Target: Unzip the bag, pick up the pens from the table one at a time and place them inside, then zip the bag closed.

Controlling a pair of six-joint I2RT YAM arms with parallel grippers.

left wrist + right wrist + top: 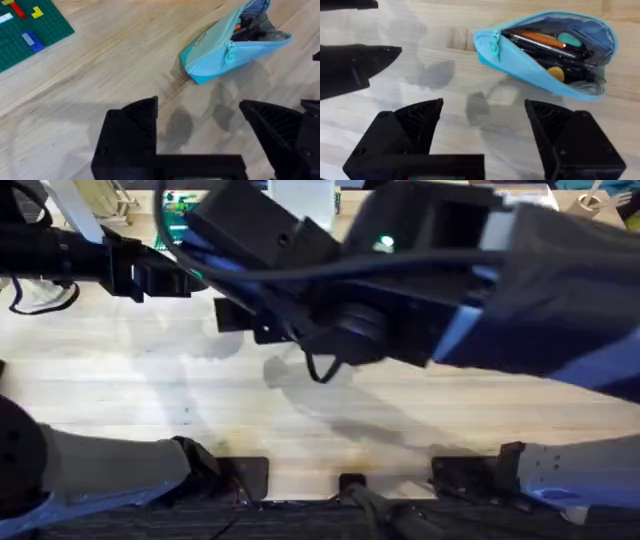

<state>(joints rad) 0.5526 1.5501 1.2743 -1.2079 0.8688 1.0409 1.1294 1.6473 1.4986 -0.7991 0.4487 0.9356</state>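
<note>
A big blurred arm point(420, 290) is blocking the table's point(130, 390) middle overhead, hiding the bag there; the bag's point(235, 42) far end is running off the left wrist view.

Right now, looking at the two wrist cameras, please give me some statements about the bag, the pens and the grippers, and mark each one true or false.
1. The bag is zipped closed. False: it gapes open.
2. Pens lie inside the bag. True.
3. The right gripper is open and holds nothing. True.
4. The left gripper clamps the bag. False: it is open, apart from the bag.
5. A green baseplate lies on the table. True.
</note>
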